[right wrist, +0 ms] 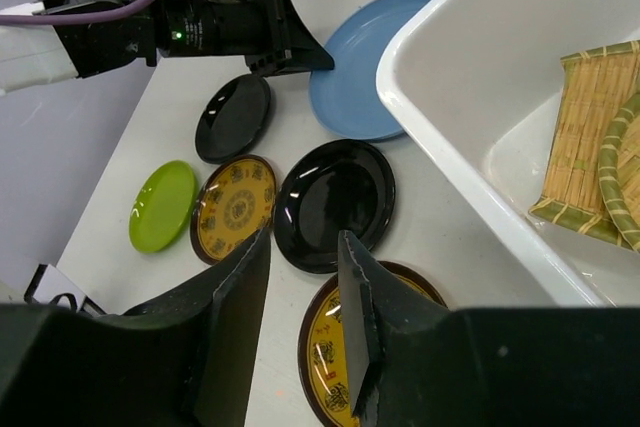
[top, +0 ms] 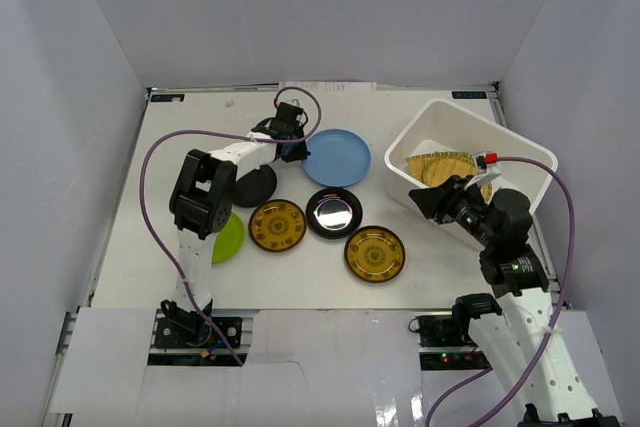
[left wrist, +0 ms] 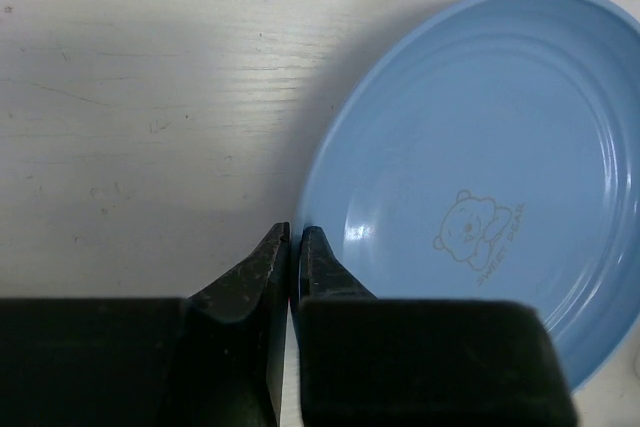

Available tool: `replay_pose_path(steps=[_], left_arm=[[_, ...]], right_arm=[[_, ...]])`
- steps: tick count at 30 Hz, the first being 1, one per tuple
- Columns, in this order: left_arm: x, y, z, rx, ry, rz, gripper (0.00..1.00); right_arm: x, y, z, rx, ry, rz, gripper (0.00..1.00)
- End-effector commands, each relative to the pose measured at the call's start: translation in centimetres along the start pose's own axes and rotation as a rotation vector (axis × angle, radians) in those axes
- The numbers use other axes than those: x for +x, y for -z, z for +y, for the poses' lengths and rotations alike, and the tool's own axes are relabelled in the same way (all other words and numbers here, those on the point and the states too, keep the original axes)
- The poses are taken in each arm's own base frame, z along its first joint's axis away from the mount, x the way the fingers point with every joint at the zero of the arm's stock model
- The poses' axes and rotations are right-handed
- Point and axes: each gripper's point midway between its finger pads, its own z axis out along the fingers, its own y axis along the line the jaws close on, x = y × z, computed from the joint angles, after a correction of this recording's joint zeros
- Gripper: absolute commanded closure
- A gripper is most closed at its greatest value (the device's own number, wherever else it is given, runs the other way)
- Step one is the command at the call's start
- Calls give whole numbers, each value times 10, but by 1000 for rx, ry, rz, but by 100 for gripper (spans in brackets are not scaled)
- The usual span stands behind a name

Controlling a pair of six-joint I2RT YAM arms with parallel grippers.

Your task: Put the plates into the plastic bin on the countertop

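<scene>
The light blue plate (top: 338, 157) (left wrist: 480, 147) lies at the back middle of the countertop (top: 300, 269). My left gripper (top: 293, 150) (left wrist: 296, 235) is shut on its left rim. Two tan woven plates (top: 445, 165) (right wrist: 595, 142) lie inside the white plastic bin (top: 510, 142) (right wrist: 440, 137) at the right. My right gripper (top: 427, 203) (right wrist: 305, 237) hangs open and empty by the bin's near-left wall, above a black plate (top: 334, 213) (right wrist: 335, 197) and an amber plate (top: 375, 254) (right wrist: 330, 352). Another black plate (top: 254, 187) (right wrist: 233, 117), another amber plate (top: 277, 225) (right wrist: 235, 209) and the lime green plate (top: 229, 238) (right wrist: 163, 204) lie left.
The left arm's links (top: 205, 192) reach over the left black plate and part of the green one. A purple cable (top: 150, 162) loops over the table's left side. Grey walls stand around the table on three sides.
</scene>
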Motion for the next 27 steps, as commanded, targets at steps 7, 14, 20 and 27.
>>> replay_pose_path(steps=[7, 14, 20, 27], left_arm=[[-42, 44, 3, -6, -4, -111, 100], [-93, 128, -27, 168, 37, -258, 100], [-73, 190, -38, 324, 59, -301, 100], [-4, 233, -71, 548, 33, -222, 100]], right_arm=[[-15, 22, 8, 42, 130, 3, 43], [-16, 24, 16, 4, 156, 28, 21], [-24, 14, 31, -73, 132, 29, 4], [-35, -17, 35, -117, 61, 60, 5]])
